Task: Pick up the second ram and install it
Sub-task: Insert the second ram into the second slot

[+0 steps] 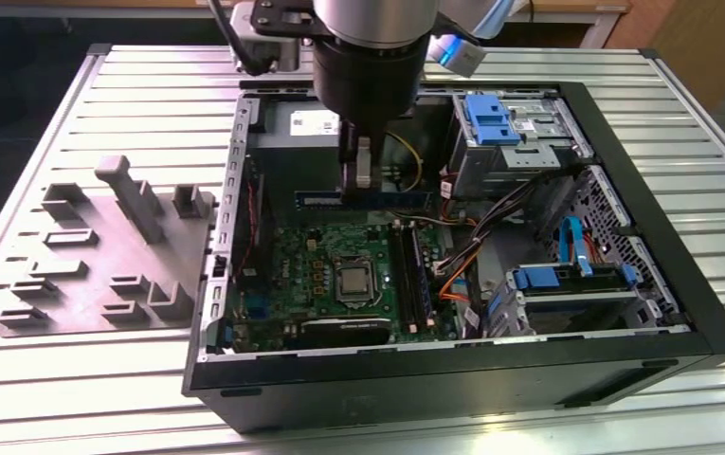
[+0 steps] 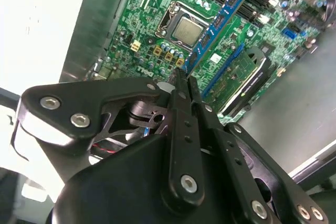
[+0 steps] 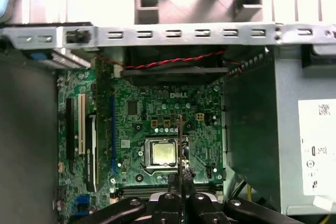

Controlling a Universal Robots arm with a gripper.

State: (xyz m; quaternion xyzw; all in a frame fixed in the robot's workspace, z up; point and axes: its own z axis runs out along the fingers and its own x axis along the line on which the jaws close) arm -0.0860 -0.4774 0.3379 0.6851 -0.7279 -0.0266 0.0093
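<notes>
Gripper (image 1: pixel 362 182) is pinching the second ram (image 1: pixel 400 200) mid-length above the motherboard (image 1: pixel 299 261); holding it level is likely easing alignment with the memory slots (image 1: pixel 410 270).

A ribbed silver table (image 1: pixel 122 398) (brightly lit) with wooden panels (image 1: pixel 703 43) beyond and dark floor (image 1: pixel 9 95) alongside.

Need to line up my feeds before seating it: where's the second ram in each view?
Exterior view: second ram held level in the hand, just beyond the CPU.
Second wrist view: blue strip running out from the hand, alongside the CPU.
First wrist view: thin edge-on line from the hand, beside the CPU.
Shared landmark: the silver CPU.
</notes>
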